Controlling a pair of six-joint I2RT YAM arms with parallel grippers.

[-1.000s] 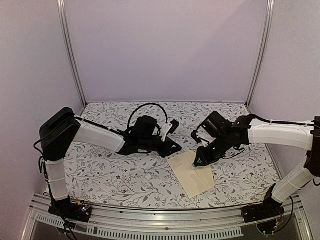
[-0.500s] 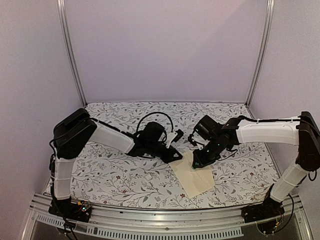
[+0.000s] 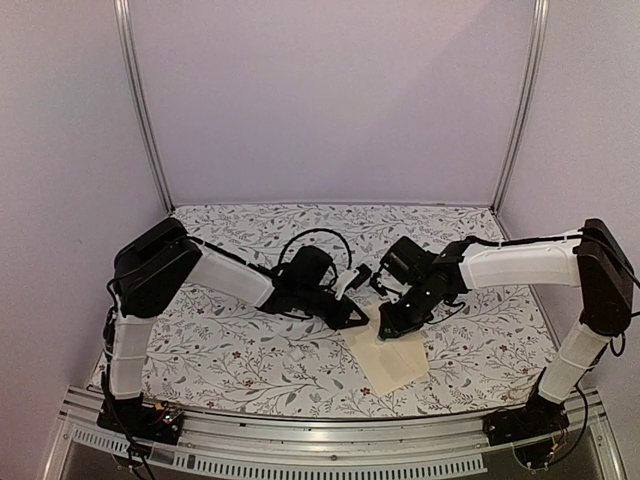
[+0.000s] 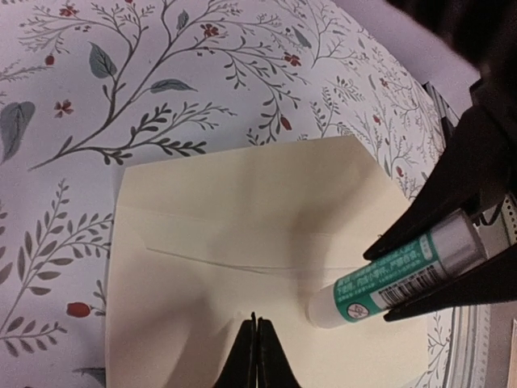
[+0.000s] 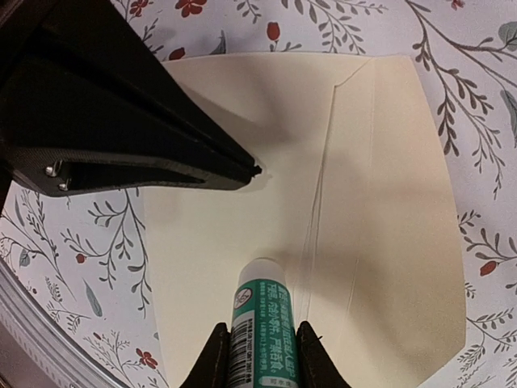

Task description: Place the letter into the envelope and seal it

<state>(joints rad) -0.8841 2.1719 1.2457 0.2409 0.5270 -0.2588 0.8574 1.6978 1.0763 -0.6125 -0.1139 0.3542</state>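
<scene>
**Left claw moves in to pin the envelope**

The left claw (image 4: 257, 352), fingers together, has swung in from 9 o'clock and now rests its tip on the envelope (image 3: 392, 358), which lies toward 5 o'clock on the floral worktop (image 3: 230, 350). The right claw (image 5: 260, 356), clamped on a green-labelled glue stick (image 5: 260, 311), has edged nearer. The stick's white end sits on the smooth cream paper beside the flap crease. Sealing looks underway. The letter is out of sight, presumably inside.

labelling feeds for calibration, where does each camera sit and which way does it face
Top external: fixed above and behind, looking down on the table; left arm and right arm show.
Left wrist: looks down at the envelope; shut left gripper shows.
Right wrist: looks down at the envelope; right gripper clamps the glue stick.
Wrist views share envelope and glue stick.
</scene>
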